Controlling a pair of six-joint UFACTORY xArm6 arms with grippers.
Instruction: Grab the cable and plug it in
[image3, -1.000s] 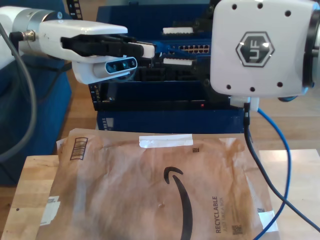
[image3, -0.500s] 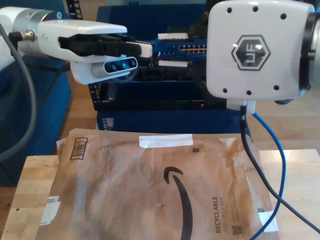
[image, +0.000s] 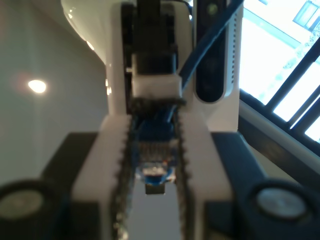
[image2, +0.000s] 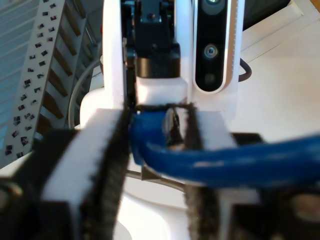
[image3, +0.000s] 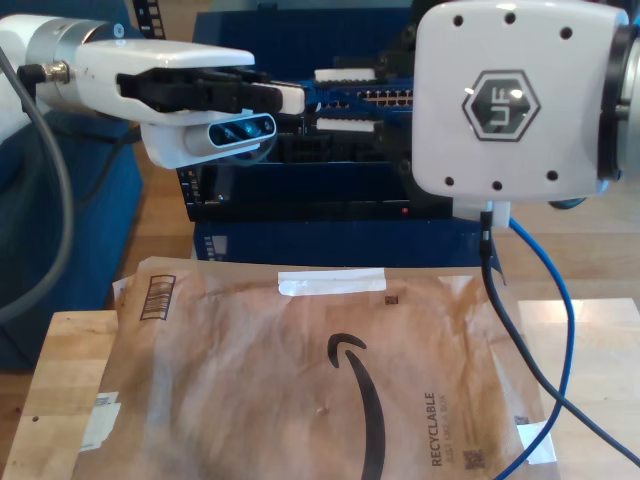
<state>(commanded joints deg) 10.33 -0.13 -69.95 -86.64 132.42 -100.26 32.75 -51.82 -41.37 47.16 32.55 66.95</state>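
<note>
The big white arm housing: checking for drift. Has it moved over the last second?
Yes. The white arm housing shifted toward the exterior view's left and slightly down, against the paper mailer.

My second gripper has its two white fingers lined with dark ridged pads. The cable, thick and bright blue, passes crosswise between the fingers and runs out past one of them. Its end bends sharply just inside the other finger. Beyond the fingertips, another gripper points this way, its black camera window beside it.
</note>
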